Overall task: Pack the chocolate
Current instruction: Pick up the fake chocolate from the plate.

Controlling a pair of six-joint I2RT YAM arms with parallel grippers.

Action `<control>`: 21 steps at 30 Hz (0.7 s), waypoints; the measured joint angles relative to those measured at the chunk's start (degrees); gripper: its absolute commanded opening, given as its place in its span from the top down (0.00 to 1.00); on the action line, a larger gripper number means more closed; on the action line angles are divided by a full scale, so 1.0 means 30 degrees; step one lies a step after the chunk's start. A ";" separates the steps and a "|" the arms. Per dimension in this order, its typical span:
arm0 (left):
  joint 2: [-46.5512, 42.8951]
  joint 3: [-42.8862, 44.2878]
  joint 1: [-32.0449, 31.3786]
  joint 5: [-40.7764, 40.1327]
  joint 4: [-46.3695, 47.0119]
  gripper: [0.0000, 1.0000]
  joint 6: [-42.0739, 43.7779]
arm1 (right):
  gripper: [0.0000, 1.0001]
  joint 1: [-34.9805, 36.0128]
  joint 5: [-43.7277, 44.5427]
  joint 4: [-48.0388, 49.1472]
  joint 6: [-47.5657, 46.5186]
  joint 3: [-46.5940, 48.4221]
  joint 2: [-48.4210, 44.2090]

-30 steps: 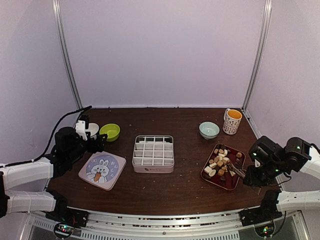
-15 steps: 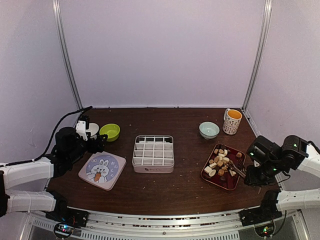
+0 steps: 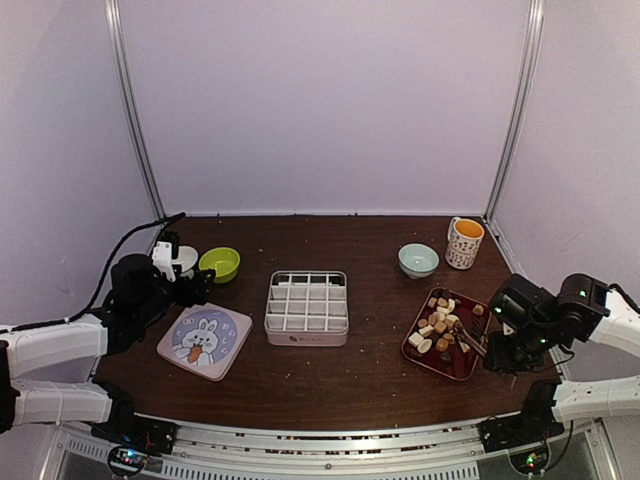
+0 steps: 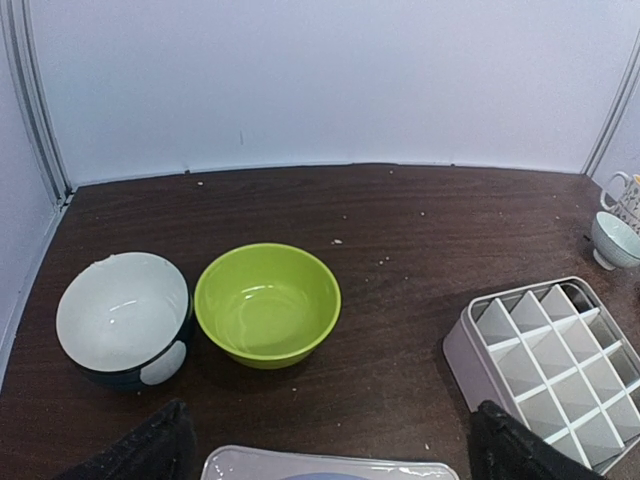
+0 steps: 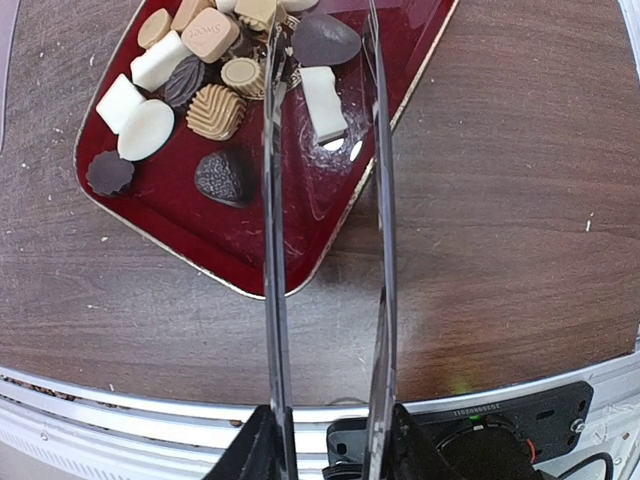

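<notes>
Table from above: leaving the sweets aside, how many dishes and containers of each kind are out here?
Bowls: 3 (green bowl, white-lined bowl, pale blue bowl)
Mug: 1
Red tray: 1
Gridded box: 1
Bunny lid: 1
Total: 7

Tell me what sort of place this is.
Probably a robot test booth, not a kitchen: plain white walls on metal posts enclose one wooden table, and staged props sit out, a red tray of chocolates and a divided box.
</notes>
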 measured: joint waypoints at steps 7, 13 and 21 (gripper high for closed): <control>0.0000 0.0000 0.0000 0.0000 0.0000 0.03 0.0066 | 0.71 0.0000 0.0015 0.0342 0.0000 -0.0168 0.0168; 0.0000 0.0000 0.0000 0.0000 0.0000 0.03 0.0073 | 0.74 0.0000 0.0160 0.0321 -0.0007 -0.0073 0.0175; 0.0000 0.0000 0.0000 0.0000 0.0000 0.03 0.0080 | 0.74 -0.0058 0.0911 0.0044 -0.0087 0.1428 0.0124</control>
